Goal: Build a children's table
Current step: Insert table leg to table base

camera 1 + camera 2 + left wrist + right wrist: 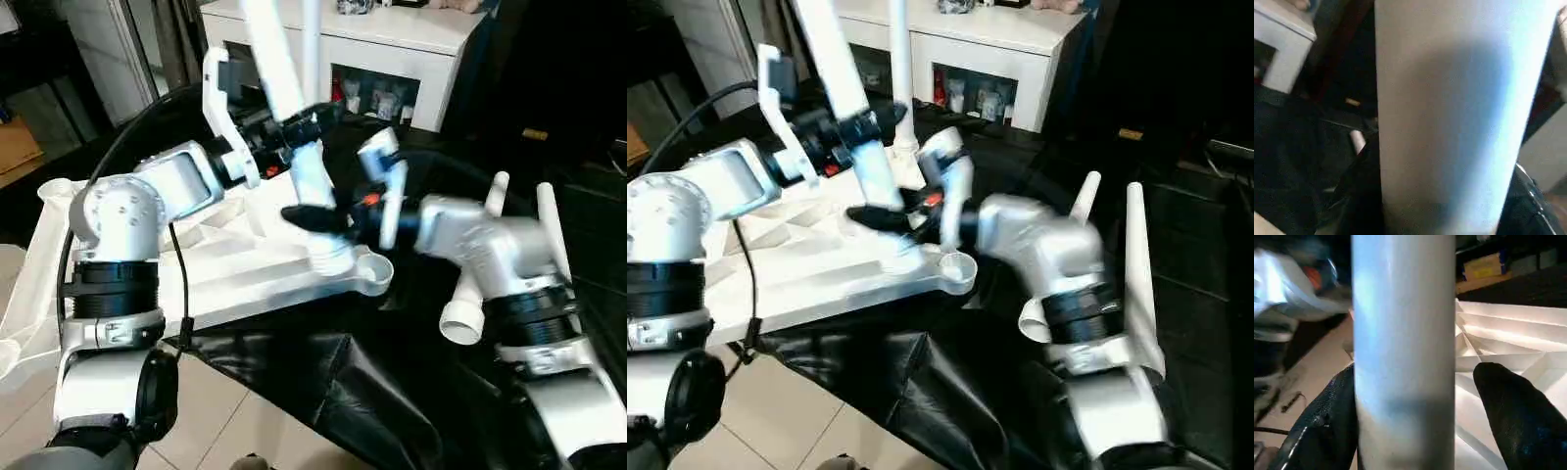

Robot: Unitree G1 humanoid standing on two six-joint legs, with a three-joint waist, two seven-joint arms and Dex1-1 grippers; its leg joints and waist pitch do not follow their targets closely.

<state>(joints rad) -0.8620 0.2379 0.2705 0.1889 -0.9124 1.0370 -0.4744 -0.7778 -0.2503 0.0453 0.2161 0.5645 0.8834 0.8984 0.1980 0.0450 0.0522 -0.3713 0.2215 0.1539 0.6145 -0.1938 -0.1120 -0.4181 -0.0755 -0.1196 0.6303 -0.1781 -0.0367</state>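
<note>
The children's table top (245, 269) lies upside down, ribbed underside (1508, 333) up. A white tube leg (277, 69) leans over it, its lower end meeting the top beside the round corner socket (377, 271). My left gripper (294, 132) is shut on this leg (1459, 122) at mid height. Lower down, my right gripper (318, 217) is open around the same leg (1403, 333), with one black finger (1513, 421) standing clear of it. A second leg (312, 44) stands upright at the far edge.
Two loose white legs (547, 230) lie on the black cover (372, 372) at the right, by my right forearm. A white cabinet (392, 49) stands behind. A grey-brown curtain hangs at the back left, with tiled floor (235, 421) nearer me.
</note>
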